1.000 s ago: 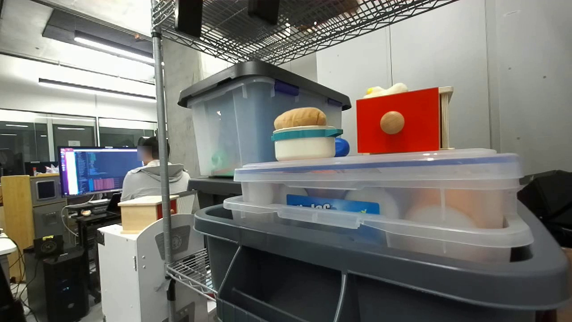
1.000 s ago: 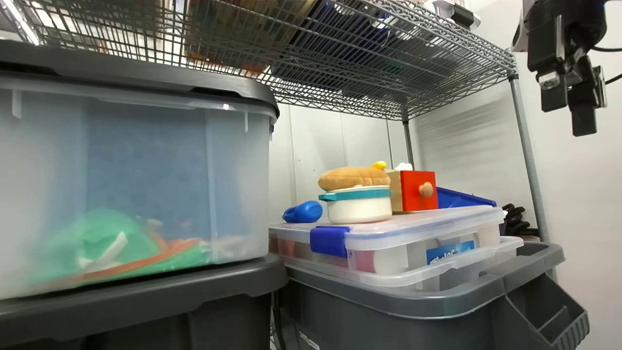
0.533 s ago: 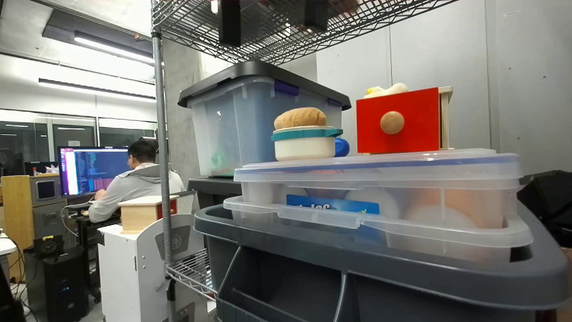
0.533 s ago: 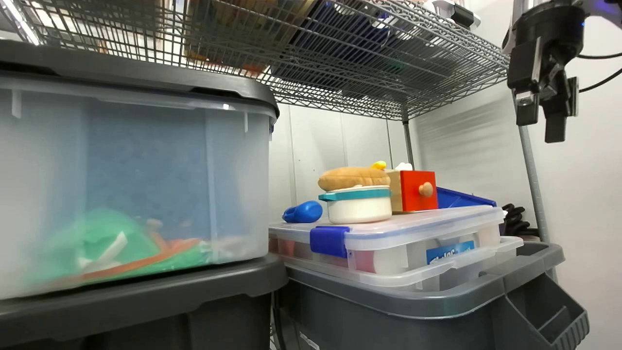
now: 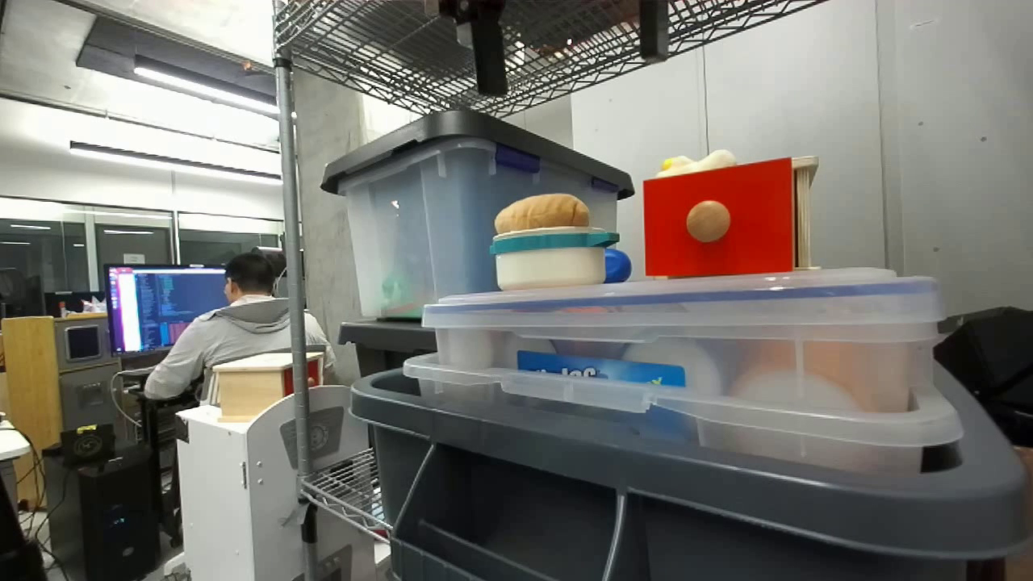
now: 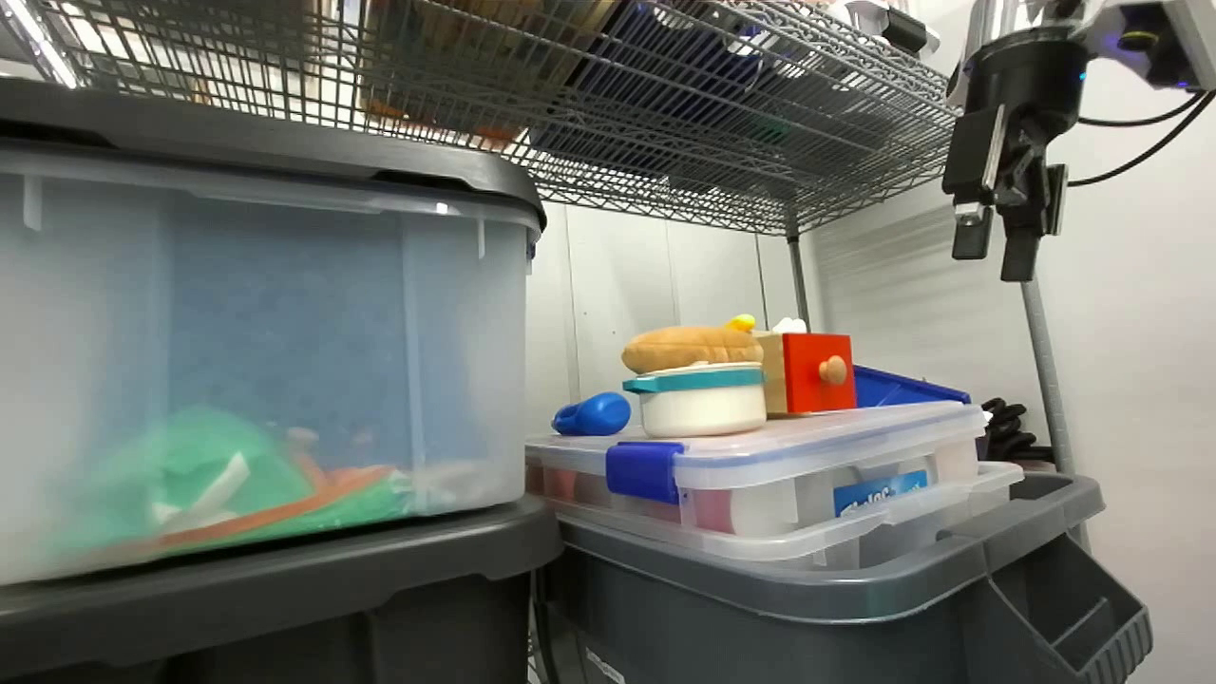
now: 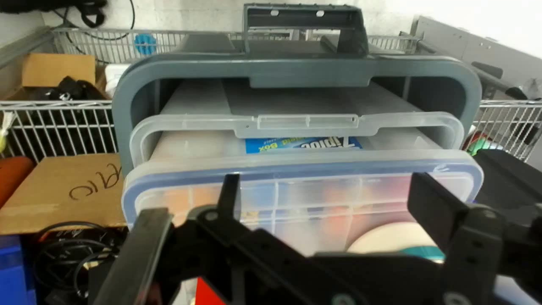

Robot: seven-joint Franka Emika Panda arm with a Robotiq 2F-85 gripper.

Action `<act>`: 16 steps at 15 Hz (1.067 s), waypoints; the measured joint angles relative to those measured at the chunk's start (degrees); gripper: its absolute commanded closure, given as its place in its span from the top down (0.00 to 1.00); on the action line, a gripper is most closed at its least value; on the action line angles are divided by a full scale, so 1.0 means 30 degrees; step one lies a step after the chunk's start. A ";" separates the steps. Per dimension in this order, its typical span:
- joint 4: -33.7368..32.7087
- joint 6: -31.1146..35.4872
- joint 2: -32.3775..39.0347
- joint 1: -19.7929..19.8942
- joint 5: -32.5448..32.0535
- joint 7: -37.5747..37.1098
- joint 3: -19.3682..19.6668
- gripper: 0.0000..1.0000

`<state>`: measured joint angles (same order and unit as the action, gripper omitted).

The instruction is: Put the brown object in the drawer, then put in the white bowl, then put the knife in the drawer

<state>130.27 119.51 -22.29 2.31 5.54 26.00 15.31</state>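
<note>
1. All three placements were judged pending; the bun (image 5: pixel 542 213) was perched on the lidded bowl (image 5: pixel 551 268), the drawer (image 5: pixel 746 218) at the bun's three o'clock in an exterior view.
2. The gripper (image 5: pixel 573 74) was held at the bun's twelve o'clock, jaws spread, nothing grasped.
3. No knife was identified; a blue item (image 5: pixel 619 266) was half-hidden by the bowl.
4. Storage was judged blocked by the closed drawer, topped by a toy egg (image 5: pixel 707 162).

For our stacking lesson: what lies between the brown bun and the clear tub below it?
The teal-rimmed white bowl, standing on the clear tub with the brown bun on top, in both exterior views.
</note>
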 measured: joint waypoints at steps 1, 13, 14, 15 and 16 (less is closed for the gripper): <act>-0.0005 0.0566 0.0083 0.0000 -0.0003 0.0221 -0.0050 1.00; -0.1667 0.5369 0.3254 0.0012 -0.0002 0.1395 -0.0075 1.00; -0.1927 0.5524 0.3611 0.0014 0.0002 0.1439 -0.0075 1.00; -0.2171 0.5563 0.3946 0.0013 0.0013 0.1450 -0.0077 1.00; -0.2409 0.5567 0.4257 0.0014 0.0021 0.1452 -0.0088 1.00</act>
<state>123.04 136.21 -9.52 2.35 5.61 30.36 15.05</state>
